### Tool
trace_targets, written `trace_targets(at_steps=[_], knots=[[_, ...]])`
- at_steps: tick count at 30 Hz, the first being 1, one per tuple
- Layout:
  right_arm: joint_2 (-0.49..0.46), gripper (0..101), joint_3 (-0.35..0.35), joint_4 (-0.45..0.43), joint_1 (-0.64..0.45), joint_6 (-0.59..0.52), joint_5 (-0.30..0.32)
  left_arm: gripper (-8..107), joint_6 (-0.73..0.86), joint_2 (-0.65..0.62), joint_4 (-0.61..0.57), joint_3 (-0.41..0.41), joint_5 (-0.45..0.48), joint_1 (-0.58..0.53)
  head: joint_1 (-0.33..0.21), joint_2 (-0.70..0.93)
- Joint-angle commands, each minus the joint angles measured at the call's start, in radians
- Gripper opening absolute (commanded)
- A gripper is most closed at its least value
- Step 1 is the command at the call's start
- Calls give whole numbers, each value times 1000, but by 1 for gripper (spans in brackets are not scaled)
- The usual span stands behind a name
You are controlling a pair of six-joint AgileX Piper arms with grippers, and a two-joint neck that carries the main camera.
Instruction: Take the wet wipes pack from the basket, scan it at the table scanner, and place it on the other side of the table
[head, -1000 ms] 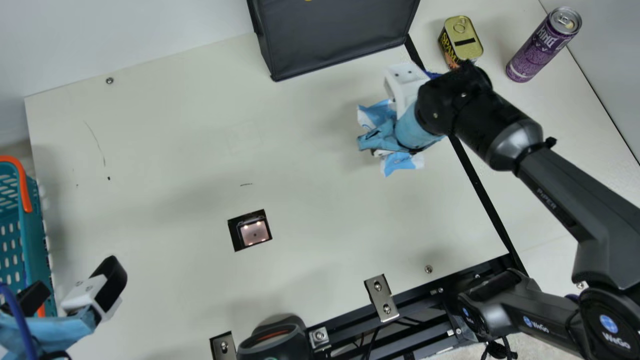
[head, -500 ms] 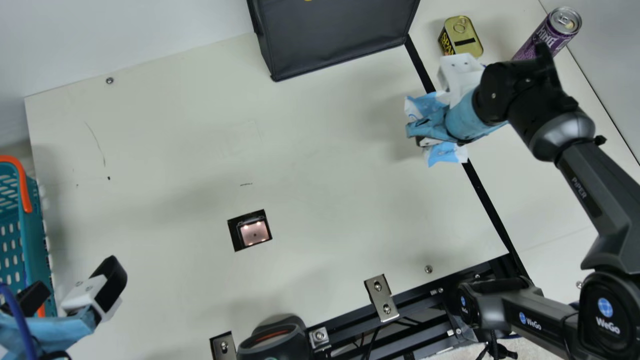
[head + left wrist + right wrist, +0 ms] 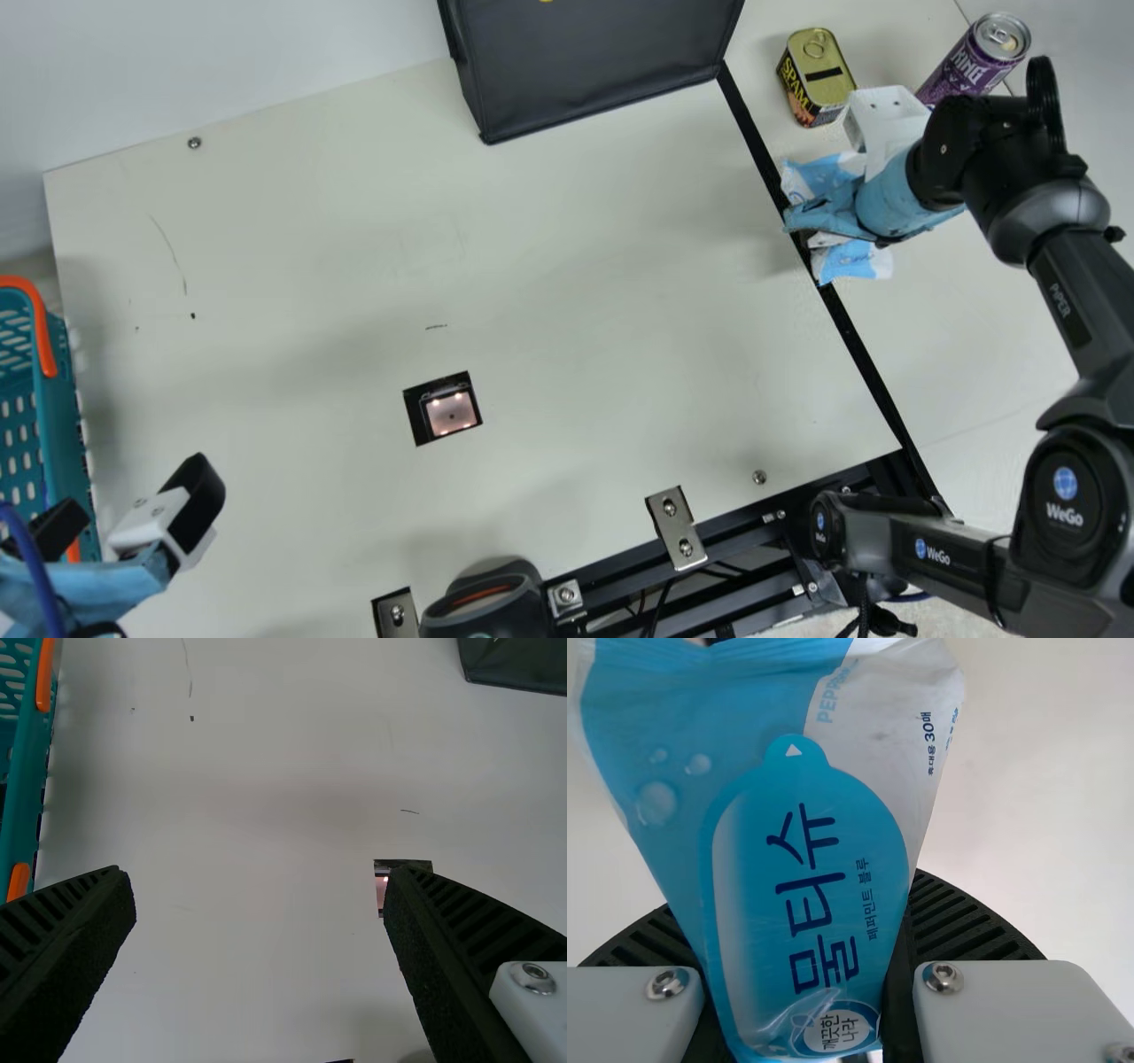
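One wet wipes pack (image 3: 815,859) squeezed between right jaws, left jaws wide apart, empty

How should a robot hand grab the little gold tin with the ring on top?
I'd come straight down from above and pinch the tin by its two long sides, just below the rim. It stands upright, those sides look flat, and there are gaps towards both the black bag and the purple can. Pinching the ring would probably be wobbly.
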Motion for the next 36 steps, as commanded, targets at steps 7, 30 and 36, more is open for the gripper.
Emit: trace_targets(at_steps=[7,30,36], knots=[[47,0,-17,-68,-49,-68,-52,90,0,0,0,0,0,0,-29,-2],[187,3,-81,-111,-98,-208,-180,90,0,0,0,0,0,0,-29,-2],[199,23,-83,-83,-103,-242,-195,90,0,0,0,0,0,0,-29,-2]])
